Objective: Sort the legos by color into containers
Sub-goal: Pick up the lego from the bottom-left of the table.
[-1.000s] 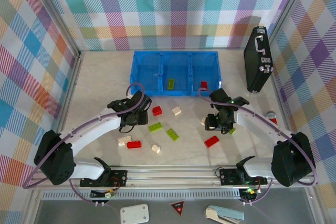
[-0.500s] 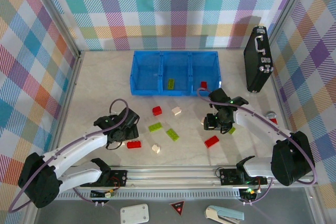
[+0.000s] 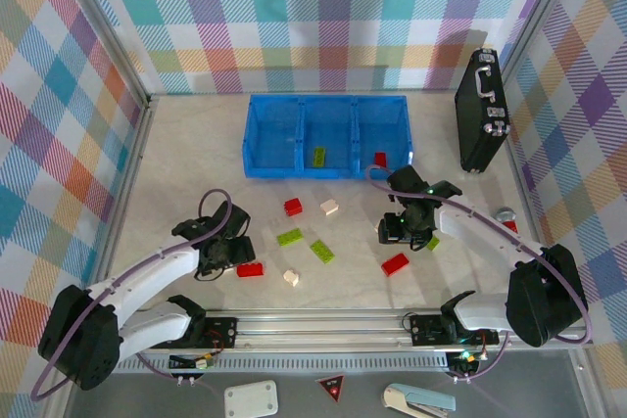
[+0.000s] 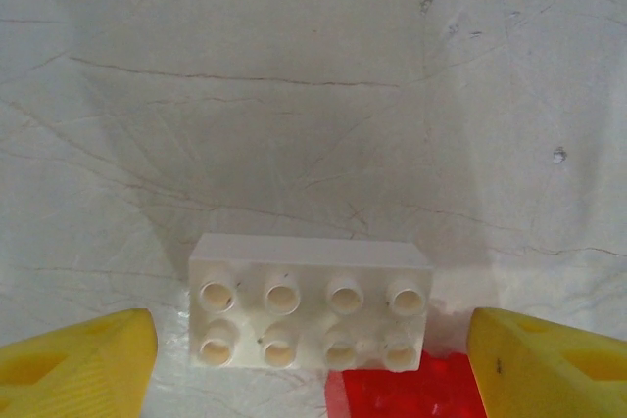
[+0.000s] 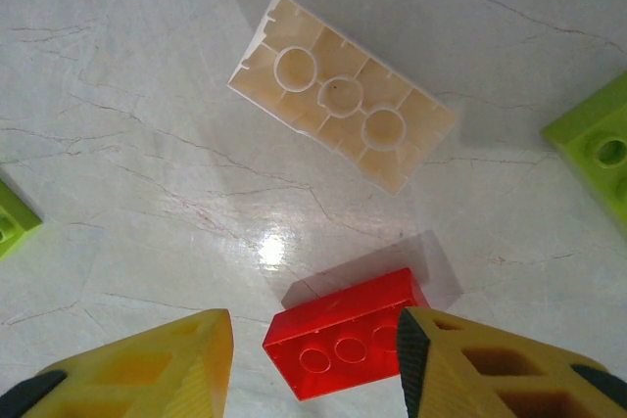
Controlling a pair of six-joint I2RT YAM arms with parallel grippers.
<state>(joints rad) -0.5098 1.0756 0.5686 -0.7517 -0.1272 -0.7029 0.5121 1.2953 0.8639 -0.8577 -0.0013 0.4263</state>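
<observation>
Lower left, our left gripper (image 4: 312, 359) hangs wide over a white lego (image 4: 310, 302). Mid-right, our right gripper (image 5: 313, 364) hovers part open above a red lego (image 5: 348, 332); blue tray (image 3: 326, 168) up top.
</observation>
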